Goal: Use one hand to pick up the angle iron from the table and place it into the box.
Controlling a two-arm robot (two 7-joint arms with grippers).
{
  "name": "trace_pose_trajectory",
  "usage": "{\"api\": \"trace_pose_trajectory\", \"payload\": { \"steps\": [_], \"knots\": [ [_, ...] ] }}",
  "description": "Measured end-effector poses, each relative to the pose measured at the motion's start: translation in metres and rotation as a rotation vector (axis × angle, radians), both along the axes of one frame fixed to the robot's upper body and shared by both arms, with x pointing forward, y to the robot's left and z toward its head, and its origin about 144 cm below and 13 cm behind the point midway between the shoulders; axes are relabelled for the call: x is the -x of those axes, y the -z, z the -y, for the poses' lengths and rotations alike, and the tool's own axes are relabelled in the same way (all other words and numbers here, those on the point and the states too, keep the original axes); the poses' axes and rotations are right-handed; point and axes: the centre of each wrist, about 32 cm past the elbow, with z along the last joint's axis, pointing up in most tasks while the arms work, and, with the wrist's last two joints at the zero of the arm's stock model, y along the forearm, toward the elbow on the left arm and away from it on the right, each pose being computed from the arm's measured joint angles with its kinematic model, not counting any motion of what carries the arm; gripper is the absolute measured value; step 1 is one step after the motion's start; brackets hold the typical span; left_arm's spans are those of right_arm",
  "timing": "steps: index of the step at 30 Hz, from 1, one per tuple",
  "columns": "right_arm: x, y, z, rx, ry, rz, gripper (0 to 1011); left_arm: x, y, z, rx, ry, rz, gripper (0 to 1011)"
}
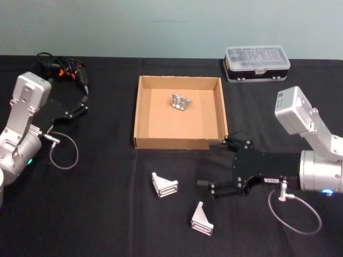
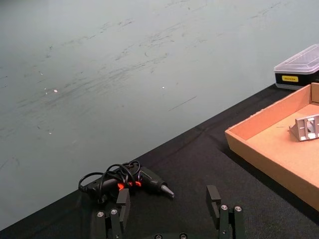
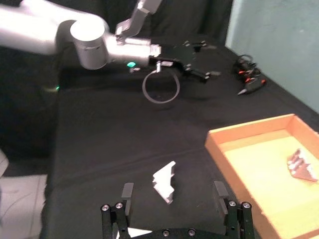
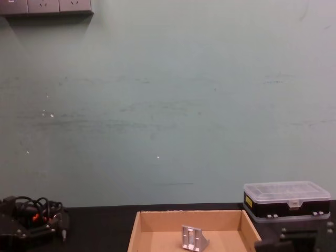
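Head view: where's the metal?
Two angle irons (image 1: pixel 164 184) lie on the near table (image 1: pixel 107 214); a third angle iron (image 1: pixel 181 101) sits in the box (image 1: pixel 140 115).
Grippers?
The right gripper (image 1: pixel 215 162) is just right of the pair, fingers spread, empty. The left gripper (image 1: pixel 81 99) is far left, also spread.

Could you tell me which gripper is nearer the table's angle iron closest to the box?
Right. The right gripper sits open just right of that angle iron; the left gripper is far off to its left.

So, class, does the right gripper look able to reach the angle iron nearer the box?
Probably yes: the right gripper has open fingers facing that angle iron, with only table between them.
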Motion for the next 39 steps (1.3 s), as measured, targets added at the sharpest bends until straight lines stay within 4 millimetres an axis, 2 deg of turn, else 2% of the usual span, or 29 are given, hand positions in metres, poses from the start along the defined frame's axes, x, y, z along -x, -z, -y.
{"api": "trace_pose_trajectory", "payload": {
  "steps": [13,22,39],
  "knots": [
    [0.002,-0.001,0.001,0.061,-0.078,-0.027,1003,0.000,0.000,0.000,0.000,0.000,0.000,1000],
    [0.002,0.008,0.000,0.087,-0.078,-0.054,1002,0.000,0.000,0.000,0.000,0.000,0.000,1000],
    [0.006,0.013,-0.011,0.139,-0.129,-0.062,1003,0.000,0.000,0.000,0.000,0.000,0.000,1000]
  ]
}}
